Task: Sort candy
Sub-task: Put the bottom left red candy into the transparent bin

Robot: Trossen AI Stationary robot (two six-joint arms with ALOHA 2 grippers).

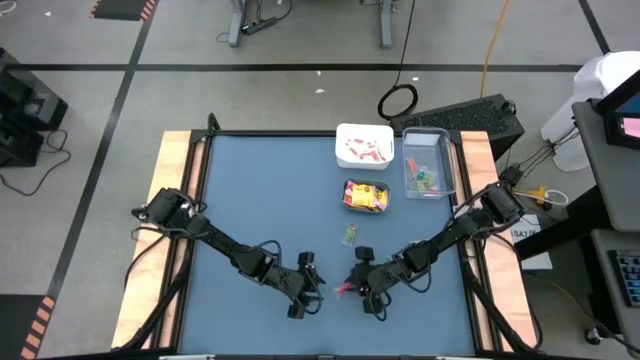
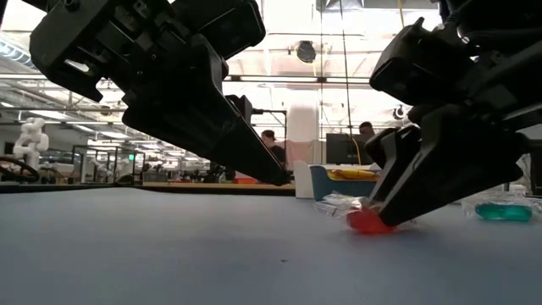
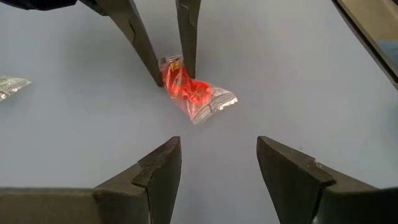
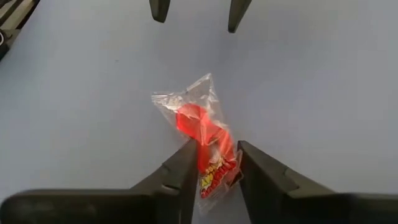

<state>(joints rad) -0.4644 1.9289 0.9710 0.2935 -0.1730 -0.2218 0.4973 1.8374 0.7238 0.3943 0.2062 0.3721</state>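
The red candy (image 4: 202,134) in its clear wrapper lies flat on the blue worktop (image 1: 260,190), toward the near edge and about midway between the side edges, and I see my right gripper (image 4: 214,165) closing on one end of the wrapper, its fingers on either side of the printed end while the piece rests on the surface. My left gripper (image 3: 217,171) hovers just beside it on the other side, fingers spread and holding nothing. A little farther in from the near edge lies a small green candy (image 1: 349,234), apart from both grippers. Toward the far right corner stand three containers close together: a teal container (image 1: 366,196) with yellow packets, a white container (image 1: 364,146) with pink-white sticks at the far edge, and a clear container (image 1: 428,165) with small pieces beside it. The worktop has pale wooden strips (image 1: 172,170) along its left and right edges. From the low view, I look across the mat into a bright workshop with ceiling lights, benches and two people (image 2: 269,141) standing far behind; both arms fill the upper part and block much of the room.
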